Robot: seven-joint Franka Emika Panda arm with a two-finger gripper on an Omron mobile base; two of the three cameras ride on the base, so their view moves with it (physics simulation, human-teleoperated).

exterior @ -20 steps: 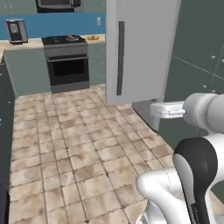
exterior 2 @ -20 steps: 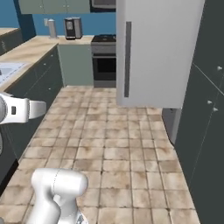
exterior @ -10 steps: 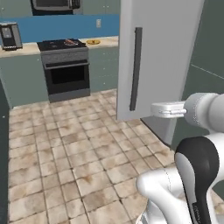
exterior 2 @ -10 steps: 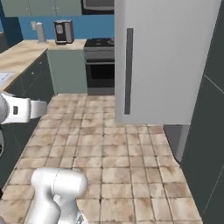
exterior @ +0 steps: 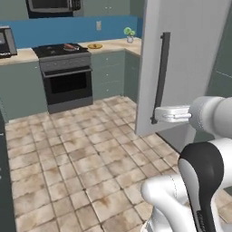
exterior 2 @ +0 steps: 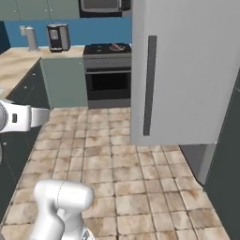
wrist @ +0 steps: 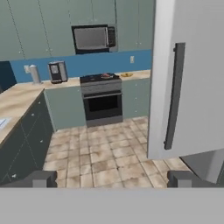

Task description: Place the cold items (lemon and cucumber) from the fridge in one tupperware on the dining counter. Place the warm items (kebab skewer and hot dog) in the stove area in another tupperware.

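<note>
The grey fridge stands with its door open, a dark handle on the front. Lemon and cucumber are hidden from me. On the black stove lies a small reddish item, too small to name. No tupperware is in sight. My gripper hangs open and empty in mid-air over the tiled floor, short of the fridge door and pointing toward the stove wall.
A wooden-topped counter with dark cabinets runs along the left. A coffee machine stands by the stove, a microwave above it. A yellow dish and a small plant sit right of the stove.
The whole picture has shifted: the base has driven forward and turned, so stove and fridge look nearer. The arm keeps its pose and the gripper stays open.
</note>
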